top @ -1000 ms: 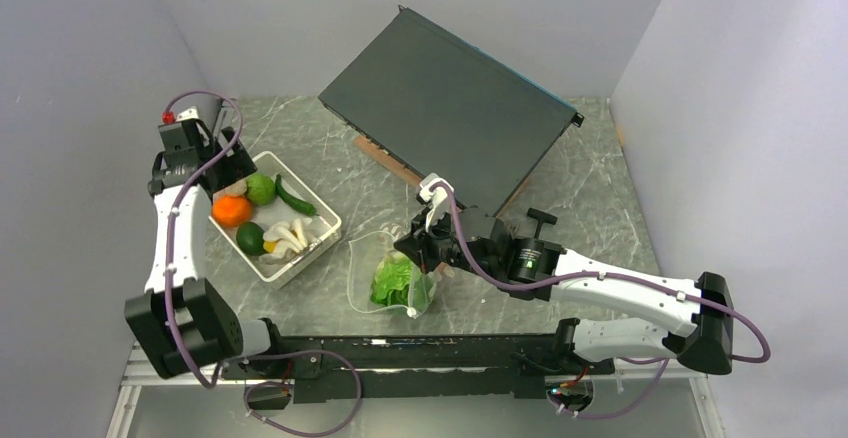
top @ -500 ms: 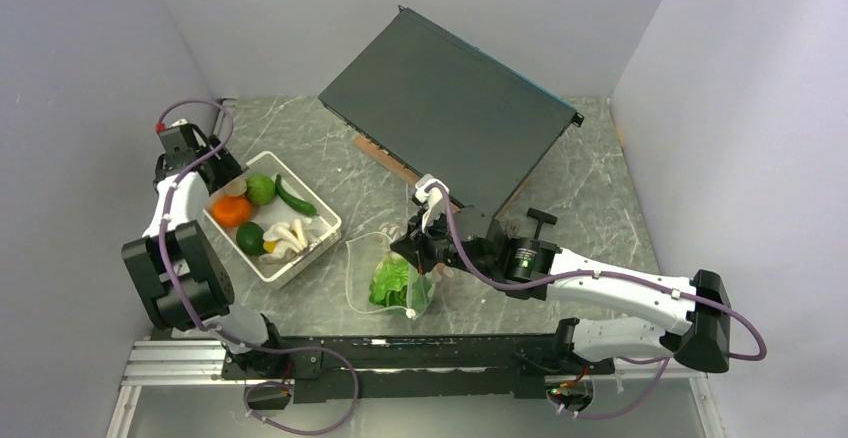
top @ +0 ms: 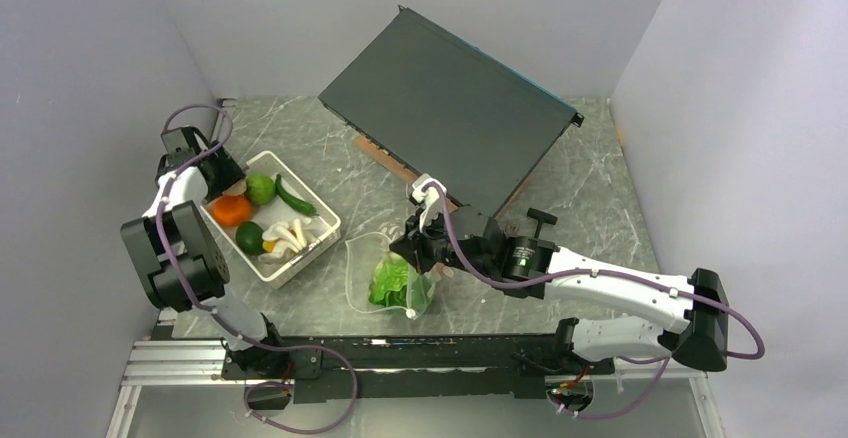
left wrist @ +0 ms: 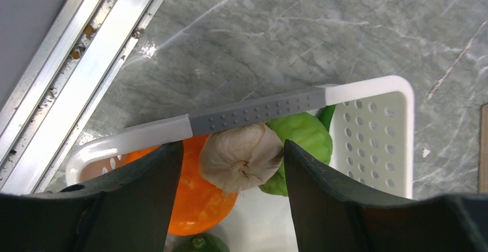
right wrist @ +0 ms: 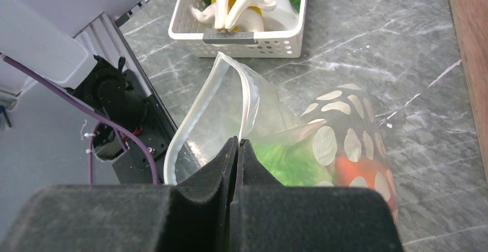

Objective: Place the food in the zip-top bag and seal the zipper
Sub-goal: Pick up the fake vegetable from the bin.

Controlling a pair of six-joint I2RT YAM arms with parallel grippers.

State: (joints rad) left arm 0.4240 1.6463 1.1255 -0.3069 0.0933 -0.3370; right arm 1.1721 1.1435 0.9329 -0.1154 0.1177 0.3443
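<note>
The zip-top bag (top: 385,268) lies open on the table, with lettuce (top: 392,280) inside. My right gripper (top: 415,248) is shut on the bag's mouth edge and holds it up. In the right wrist view the fingers (right wrist: 237,141) pinch the zipper (right wrist: 190,119), and the lettuce (right wrist: 288,165) and a red-orange piece (right wrist: 351,171) show through the bag. My left gripper (top: 215,173) is open over the basket's far-left corner. Its jaws (left wrist: 230,165) straddle a whitish bulb (left wrist: 241,155) beside the orange (left wrist: 201,189) and a green fruit (left wrist: 305,137).
The white perforated basket (top: 325,223) also holds a green chili pepper (top: 295,196), mushrooms (top: 285,236) and a dark green fruit (top: 250,238). A large dark panel (top: 450,108) leans at the back over a wooden board (top: 385,163). A metal rail (top: 400,348) runs along the near edge.
My left arm has folded back and its gripper has come down to the basket's far-left corner. My right gripper has shifted slightly left with the bag edge.
</note>
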